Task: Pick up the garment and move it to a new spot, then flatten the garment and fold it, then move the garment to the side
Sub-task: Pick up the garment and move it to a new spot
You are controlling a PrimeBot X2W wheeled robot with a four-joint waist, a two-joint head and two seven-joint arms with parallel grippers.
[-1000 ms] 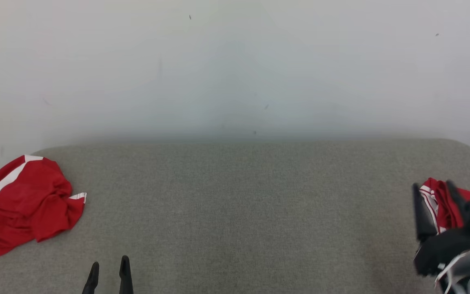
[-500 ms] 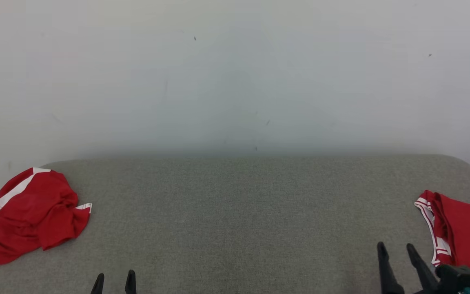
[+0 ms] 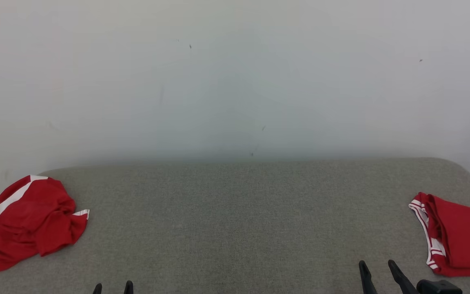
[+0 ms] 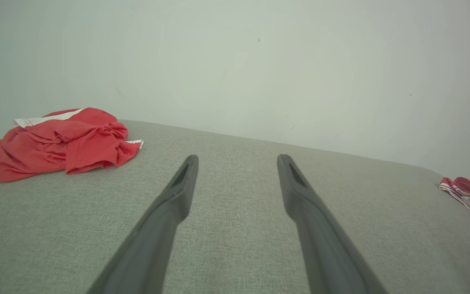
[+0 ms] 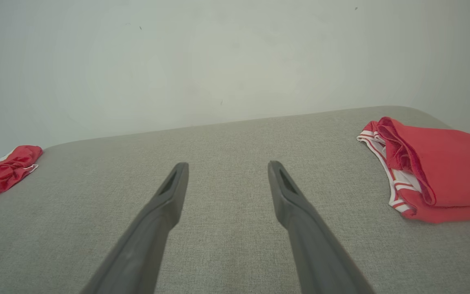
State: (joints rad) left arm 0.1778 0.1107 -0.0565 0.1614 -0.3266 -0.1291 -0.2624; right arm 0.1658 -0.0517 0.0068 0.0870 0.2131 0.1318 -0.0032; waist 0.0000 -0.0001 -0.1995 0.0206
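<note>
**Right gripper has backed off the folded piece**

So a second ago the right gripper [image 3: 375, 263] was right over the folded red garment [image 3: 459, 237], fingers either side of its white-trimmed edge. Now it's pulled back toward the robot and sits clear of the cloth. The camera has also tipped a bit, so the whole scene sliding down the head view is just that.

Right now the folded red garment lies just ahead of the right gripper and off to its right, flat on the grey fabric surface [image 3: 235, 212], striped trim facing the fingers, not touching them. The jaws are spread wide with nothing between them.

The left gripper [image 3: 112, 284] is the same deal: fingers wide apart, empty, hovering low over the grey fabric. Ahead of it and well off to its left there's a crumpled red garment [image 3: 27, 224] with a white stripe, bunched up near the edge of the surface. A plain pale wall [image 3: 235, 81] stands beyond both grippers.
</note>
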